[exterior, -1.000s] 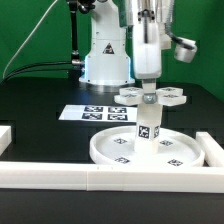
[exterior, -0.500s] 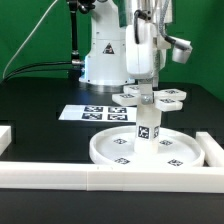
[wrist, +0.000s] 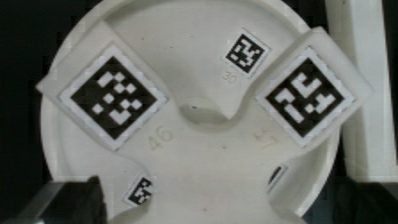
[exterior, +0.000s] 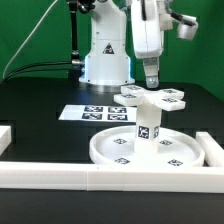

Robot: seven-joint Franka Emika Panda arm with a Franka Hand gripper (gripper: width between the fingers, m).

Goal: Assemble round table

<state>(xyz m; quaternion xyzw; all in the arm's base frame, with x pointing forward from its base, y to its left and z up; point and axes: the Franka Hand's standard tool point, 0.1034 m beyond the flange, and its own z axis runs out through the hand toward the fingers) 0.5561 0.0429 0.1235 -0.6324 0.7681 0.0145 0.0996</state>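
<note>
1. Since a second ago my gripper (exterior: 151, 84) has lifted off the four-armed cross piece (exterior: 153, 97) and now hangs just above it, touching nothing.
2. My fingers are wide open and hold nothing.
3. Directly below me the cross piece sits on top of the short cylinder post (exterior: 147, 126).
4. The post stands upright on the large rimmed round disc (exterior: 110, 149), which lies on the black table (exterior: 40, 100).
5. My wrist camera looks straight down on the cross piece's (wrist: 214, 110) tagged arms.

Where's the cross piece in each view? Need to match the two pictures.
Exterior view: the cross piece sits atop the post, right of centre, below the raised gripper.
Wrist view: it fills the frame, seen from above, tags on its arms.
Shared landmark: the round disc, seen behind the arms in the wrist view.
</note>
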